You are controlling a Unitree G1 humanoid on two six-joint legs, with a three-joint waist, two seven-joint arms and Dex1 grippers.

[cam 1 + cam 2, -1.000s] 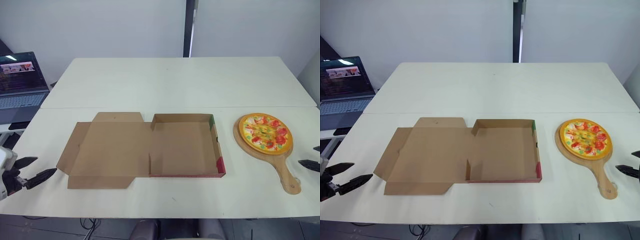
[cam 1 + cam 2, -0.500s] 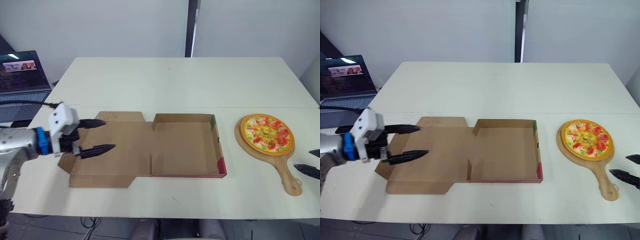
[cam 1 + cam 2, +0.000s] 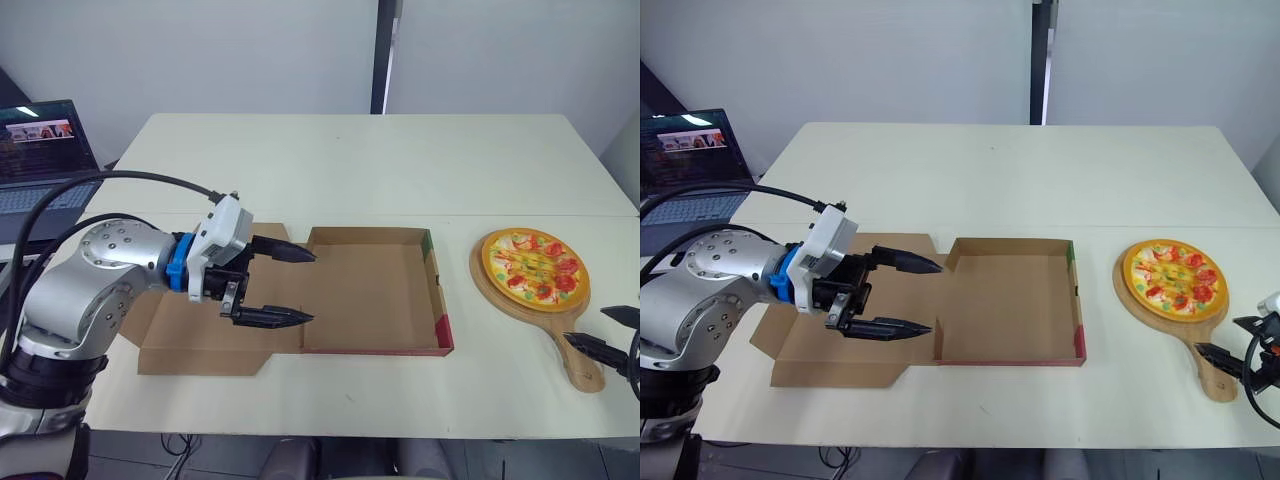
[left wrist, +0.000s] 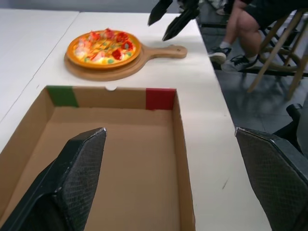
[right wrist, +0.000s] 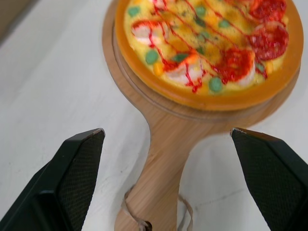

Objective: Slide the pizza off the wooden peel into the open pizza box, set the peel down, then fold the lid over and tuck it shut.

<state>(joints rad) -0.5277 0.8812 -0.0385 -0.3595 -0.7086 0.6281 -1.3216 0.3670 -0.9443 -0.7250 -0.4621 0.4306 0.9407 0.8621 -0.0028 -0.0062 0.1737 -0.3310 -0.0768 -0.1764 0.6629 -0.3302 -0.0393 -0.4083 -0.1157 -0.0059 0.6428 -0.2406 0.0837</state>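
The pizza sits on the wooden peel on the worktop, at 3 o'clock from the open box. The right fingers are spread wide around its handle, likely to grab it, while the left fingers hang open over the flat lid.

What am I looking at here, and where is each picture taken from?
It is a two-armed humanoid robot. Two pictures come from its head, looking down at a white table; the other two come from its wrists, looking along the black jaws. On the table lie an open, empty pizza box with its lid flat, and a pizza on a wooden peel. The left jaws hover open over the fold between lid and box; the right jaws stand open at the peel's handle. Nothing is held.
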